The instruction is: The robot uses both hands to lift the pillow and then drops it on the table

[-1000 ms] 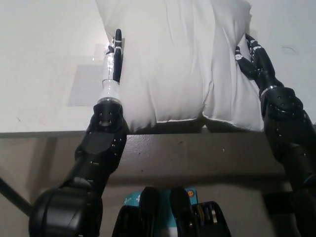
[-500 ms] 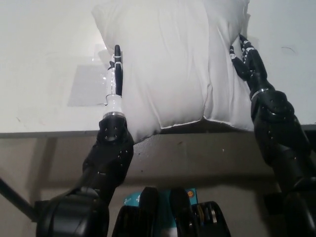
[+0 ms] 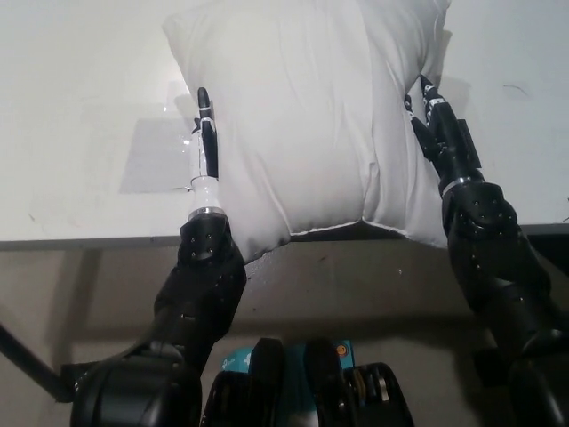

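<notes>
A: Entry, head view. What differs from the earlier frames?

B: The left hand has moved slightly lower at the side of the plump white fabric pillow (image 3: 307,116). The left hand (image 3: 206,133) lies flat along the pillow's left flank, fingers held straight and together, pressed against the cloth. The black right hand (image 3: 437,133) presses into the right flank with its fingers slightly apart, denting the fabric. The pillow's near edge, which overhung the table front a second ago, still overhangs it.

A: Meaning for the task?

B: My reading: the two-sided squeeze is set but no lift is under way. Whether the pillow's underside has cleared the table, I cannot tell; its top runs out of view.

A: Where does the pillow sit?

B: Over the near part of the pale flat-topped table (image 3: 80,107), held between the two hands, its lower corner poking past the table's front edge.

A: Count.

B: One pillow. One table. Two robot hands, both engaged. One faint greyish rectangular patch (image 3: 156,156) on the tabletop just left of the left hand.
</notes>
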`<move>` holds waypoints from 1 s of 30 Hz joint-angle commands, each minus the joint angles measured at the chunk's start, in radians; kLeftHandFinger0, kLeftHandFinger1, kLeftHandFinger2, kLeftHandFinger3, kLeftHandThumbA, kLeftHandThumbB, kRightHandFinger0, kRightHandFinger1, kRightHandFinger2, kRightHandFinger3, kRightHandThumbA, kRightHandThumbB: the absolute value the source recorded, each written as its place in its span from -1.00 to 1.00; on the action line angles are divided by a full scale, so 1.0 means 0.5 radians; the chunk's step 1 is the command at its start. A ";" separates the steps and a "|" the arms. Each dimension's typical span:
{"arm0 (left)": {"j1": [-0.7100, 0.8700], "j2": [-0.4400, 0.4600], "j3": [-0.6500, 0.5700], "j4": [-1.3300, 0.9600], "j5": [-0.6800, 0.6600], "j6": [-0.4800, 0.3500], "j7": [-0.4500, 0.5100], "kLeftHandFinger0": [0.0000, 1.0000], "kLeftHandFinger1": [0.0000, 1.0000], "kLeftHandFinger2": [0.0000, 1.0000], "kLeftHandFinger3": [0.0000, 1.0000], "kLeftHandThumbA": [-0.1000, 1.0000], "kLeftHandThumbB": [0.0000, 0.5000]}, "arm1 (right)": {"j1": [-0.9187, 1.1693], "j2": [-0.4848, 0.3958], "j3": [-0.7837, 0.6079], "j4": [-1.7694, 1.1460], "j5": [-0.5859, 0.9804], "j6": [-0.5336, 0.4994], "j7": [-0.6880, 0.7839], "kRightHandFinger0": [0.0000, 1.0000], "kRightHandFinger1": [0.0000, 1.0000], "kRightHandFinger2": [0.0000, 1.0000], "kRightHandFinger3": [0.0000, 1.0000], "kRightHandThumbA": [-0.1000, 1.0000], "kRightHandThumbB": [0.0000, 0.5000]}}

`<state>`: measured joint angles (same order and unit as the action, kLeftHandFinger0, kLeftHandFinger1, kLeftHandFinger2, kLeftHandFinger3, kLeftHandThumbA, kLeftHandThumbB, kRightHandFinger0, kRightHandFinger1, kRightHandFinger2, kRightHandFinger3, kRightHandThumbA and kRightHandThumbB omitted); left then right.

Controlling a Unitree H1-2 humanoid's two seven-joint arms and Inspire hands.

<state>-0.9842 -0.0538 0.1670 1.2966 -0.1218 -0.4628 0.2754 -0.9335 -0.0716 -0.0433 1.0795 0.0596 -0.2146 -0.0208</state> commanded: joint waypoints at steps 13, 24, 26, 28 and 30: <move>-0.063 -0.195 -0.208 -0.369 0.047 0.105 -0.161 1.00 1.00 1.00 1.00 1.00 -0.41 | -0.012 0.186 0.084 -0.435 0.066 0.092 0.161 1.00 1.00 1.00 1.00 1.00 0.74; -0.046 -0.171 -0.344 -1.232 0.093 0.337 -0.168 1.00 1.00 1.00 1.00 1.00 -0.29 | 0.005 0.159 0.114 -1.289 0.118 0.258 0.136 1.00 1.00 1.00 1.00 1.00 0.76; -0.044 -0.174 -0.366 -1.391 0.100 0.386 -0.165 1.00 1.00 1.00 1.00 1.00 -0.12 | 0.020 0.154 0.132 -1.453 0.085 0.288 0.103 1.00 1.00 1.00 1.00 1.00 0.77; -0.040 -0.178 -0.389 -1.525 0.105 0.433 -0.167 1.00 1.00 1.00 1.00 1.00 -0.01 | 0.031 0.148 0.145 -1.576 0.066 0.302 0.087 1.00 1.00 1.00 1.00 1.00 0.79; -0.030 -0.173 -0.428 -1.678 0.137 0.501 -0.165 1.00 1.00 1.00 1.00 1.00 0.05 | 0.044 0.145 0.156 -1.734 0.063 0.366 0.073 1.00 1.00 1.00 1.00 1.00 0.82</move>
<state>-0.8824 -0.0488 0.0708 0.7127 -0.1278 -0.3053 0.2816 -0.8464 -0.0729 -0.0387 0.4594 0.0834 -0.0861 -0.0500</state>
